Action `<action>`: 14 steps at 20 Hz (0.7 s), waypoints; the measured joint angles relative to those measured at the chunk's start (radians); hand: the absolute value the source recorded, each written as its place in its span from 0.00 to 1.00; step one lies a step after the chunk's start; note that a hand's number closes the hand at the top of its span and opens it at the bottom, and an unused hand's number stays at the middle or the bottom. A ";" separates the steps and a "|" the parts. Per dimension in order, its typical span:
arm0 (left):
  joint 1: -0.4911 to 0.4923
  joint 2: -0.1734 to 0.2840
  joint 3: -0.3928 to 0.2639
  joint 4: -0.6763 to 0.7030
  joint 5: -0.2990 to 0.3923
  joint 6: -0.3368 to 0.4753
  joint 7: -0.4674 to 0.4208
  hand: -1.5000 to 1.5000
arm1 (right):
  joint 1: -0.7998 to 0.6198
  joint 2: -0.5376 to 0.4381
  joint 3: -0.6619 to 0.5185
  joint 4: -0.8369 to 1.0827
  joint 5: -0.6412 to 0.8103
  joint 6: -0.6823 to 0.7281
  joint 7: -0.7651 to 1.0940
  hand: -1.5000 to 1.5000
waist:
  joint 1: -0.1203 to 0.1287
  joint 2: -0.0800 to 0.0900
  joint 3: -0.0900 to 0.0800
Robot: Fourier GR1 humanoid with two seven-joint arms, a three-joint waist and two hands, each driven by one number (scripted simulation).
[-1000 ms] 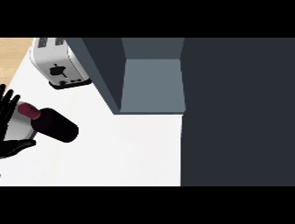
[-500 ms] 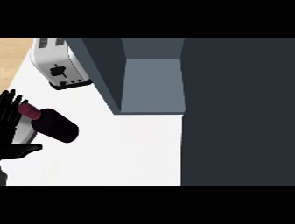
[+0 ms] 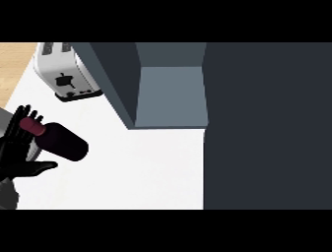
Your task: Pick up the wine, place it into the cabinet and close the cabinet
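Note:
The wine bottle (image 3: 64, 143) is dark maroon with a red cap (image 3: 30, 124) and stands on the white counter at the left, seen from above and leaning toward the lower right. My left hand (image 3: 10, 154) is against the bottle's left side. Its fingers (image 3: 19, 123) are straight beside the neck, and the thumb sticks out to the right below the bottle's body. The cabinet (image 3: 170, 96) is up and to the right, its grey inside showing. Its dark door (image 3: 278, 125) fills the right side. My right hand does not show.
A white toaster (image 3: 66, 76) stands at the back left, close to the cabinet's left wall (image 3: 117, 78). Bare white counter (image 3: 139, 172) lies between the bottle and the door. A strip of wooden floor (image 3: 5, 69) shows at the far left.
My left hand has moved right and slightly down until its fingers lie along the bottle's neck. The bottle has barely moved.

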 measured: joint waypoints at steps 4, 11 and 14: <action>-0.064 0.014 0.001 0.159 -0.033 -0.010 -0.080 0.00 | -0.001 0.008 0.015 -0.004 0.003 -0.005 0.002 0.00 | -0.003 0.002 -0.002; -0.130 0.017 -0.015 0.377 -0.088 -0.009 -0.204 0.00 | 0.010 0.004 0.003 -0.004 0.004 0.009 -0.005 0.00 | -0.003 0.004 -0.006; -0.169 0.023 -0.015 0.473 -0.109 -0.003 -0.260 0.00 | -0.005 0.010 0.016 0.002 0.016 0.003 -0.004 0.00 | -0.004 0.006 -0.007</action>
